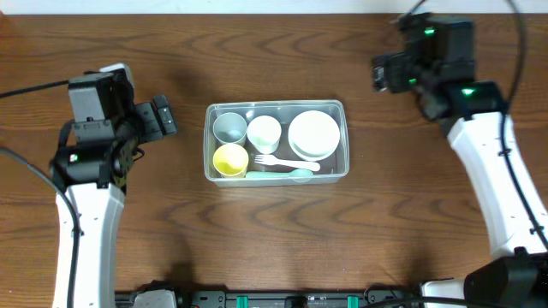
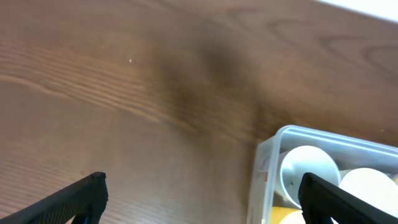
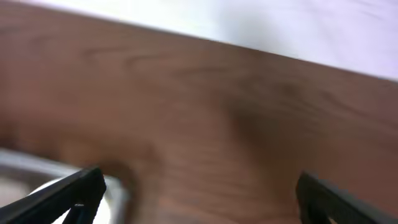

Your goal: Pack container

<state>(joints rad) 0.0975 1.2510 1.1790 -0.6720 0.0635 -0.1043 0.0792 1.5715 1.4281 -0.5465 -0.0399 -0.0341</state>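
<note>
Overhead cam has the container (image 1: 276, 106) sitting roughly mid-table (image 1: 274, 248), long side running left to right, between my two arms. It's loaded up: grey cup (image 1: 229, 127) in the back left corner, white cup (image 1: 264, 133) right beside it, white bowl (image 1: 313, 134) filling the right end, and a yellow cup (image 1: 229, 159) in the front left corner. A white fork (image 1: 287, 163) lies flat along the front side, with a pale green spoon (image 1: 278, 174) alongside it against the front wall.

My left gripper (image 1: 167, 118) is off to the left of the tub, apart from it and pointing its way. On the left wrist cam both fingers (image 2: 74, 198) are spread wide with only bare wood between them, so that hand is released and empty. The tub's corner, white cup inside, pokes in at lower right.

My right gripper (image 1: 379, 73) hangs out past the tub's back right corner, not touching it. The right wrist cam is blurry, but the fingers (image 3: 62, 196) are wide apart there too, with just table between them, so it's holding nothing. There's a smear of clear rim at lower left in that view, too blurred to say more.
</note>
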